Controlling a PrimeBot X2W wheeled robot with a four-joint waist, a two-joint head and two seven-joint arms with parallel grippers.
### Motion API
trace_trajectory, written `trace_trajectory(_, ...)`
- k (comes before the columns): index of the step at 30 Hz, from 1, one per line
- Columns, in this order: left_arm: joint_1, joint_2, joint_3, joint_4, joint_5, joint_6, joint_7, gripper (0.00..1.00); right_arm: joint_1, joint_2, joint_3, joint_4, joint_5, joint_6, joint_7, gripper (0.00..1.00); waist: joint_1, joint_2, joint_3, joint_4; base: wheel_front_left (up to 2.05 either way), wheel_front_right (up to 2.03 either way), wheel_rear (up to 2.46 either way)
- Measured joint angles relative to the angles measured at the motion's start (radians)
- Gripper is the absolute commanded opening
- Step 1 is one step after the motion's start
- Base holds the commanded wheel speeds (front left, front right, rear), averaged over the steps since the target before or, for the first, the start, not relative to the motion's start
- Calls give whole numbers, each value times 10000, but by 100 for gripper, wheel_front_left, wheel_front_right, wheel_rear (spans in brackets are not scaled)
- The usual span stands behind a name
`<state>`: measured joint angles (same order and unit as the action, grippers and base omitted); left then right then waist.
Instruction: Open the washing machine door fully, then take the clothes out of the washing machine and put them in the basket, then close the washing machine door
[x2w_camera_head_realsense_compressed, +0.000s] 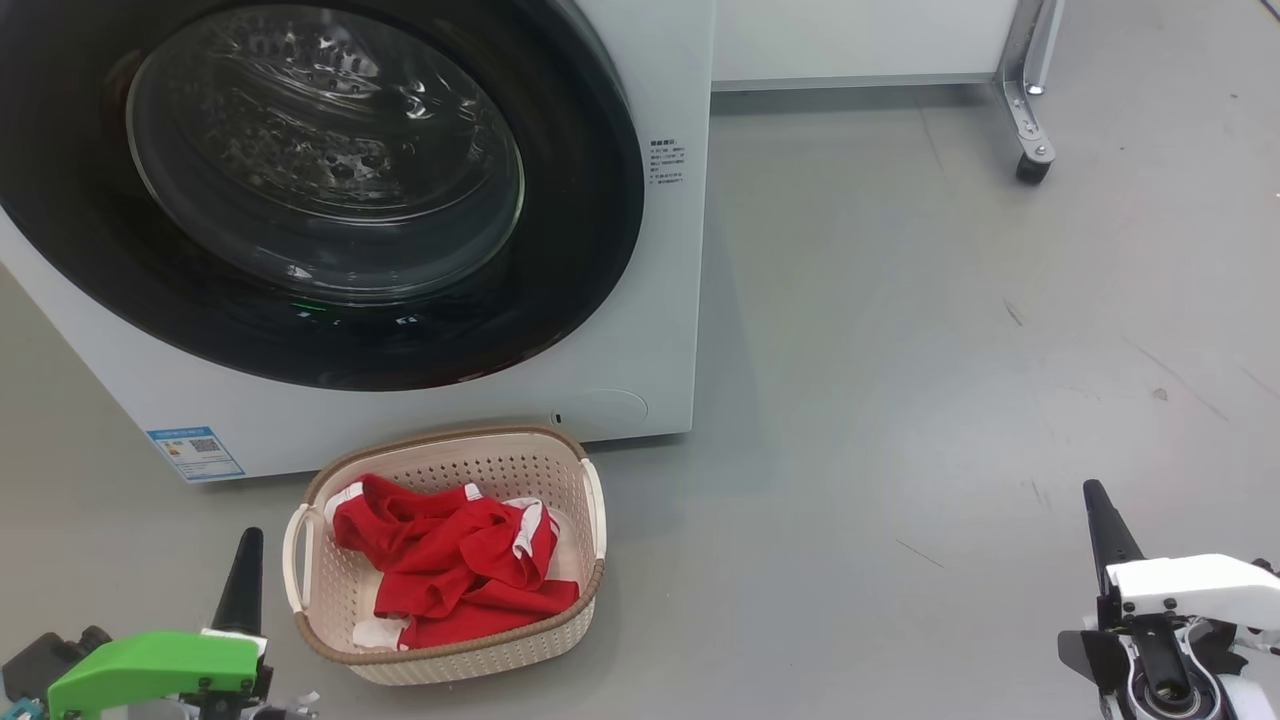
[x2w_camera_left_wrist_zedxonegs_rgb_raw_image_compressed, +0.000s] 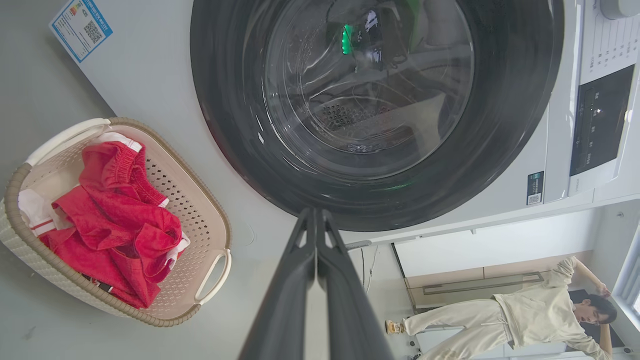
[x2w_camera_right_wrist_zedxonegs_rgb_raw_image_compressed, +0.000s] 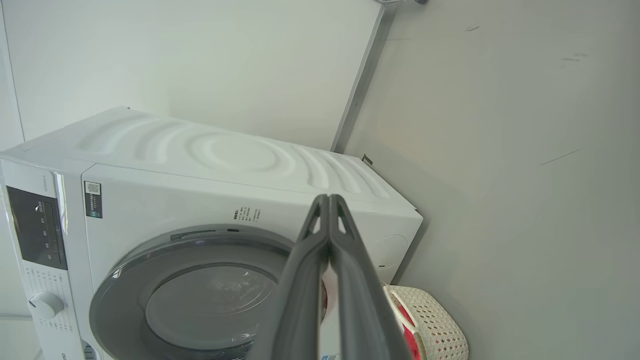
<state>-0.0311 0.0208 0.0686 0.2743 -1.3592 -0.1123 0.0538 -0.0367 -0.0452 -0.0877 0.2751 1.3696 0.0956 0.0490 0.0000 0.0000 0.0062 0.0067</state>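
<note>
Nearest, the left gripper (x2w_camera_left_wrist_zedxonegs_rgb_raw_image_compressed: 316, 214) and right gripper (x2w_camera_right_wrist_zedxonegs_rgb_raw_image_compressed: 329, 199) are each clenched tight, gripping nothing. Just ahead and right of the left one sits the basket (x2w_camera_head_realsense_compressed: 440, 437), holding the clothes (x2w_camera_head_realsense_compressed: 455, 565): judged soft, light, limp, best pinched at a raised fold. Beyond it the washing machine door (x2w_camera_head_realsense_compressed: 585, 220) looks shut against the washing machine (x2w_camera_head_realsense_compressed: 670, 300), well apart from both grippers; its glossy rim seems rigid and slippery.

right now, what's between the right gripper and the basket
Only bare grey floor, seen in the head view, separates the right gripper from the basket.
</note>
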Motion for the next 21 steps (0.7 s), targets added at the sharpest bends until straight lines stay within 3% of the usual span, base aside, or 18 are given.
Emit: trace_trajectory(21,-359,38,192,46,-2362,-77,606,0,-219,52,-481,15,2305,261,612,0,0,0,-35,-67,0,0,0)
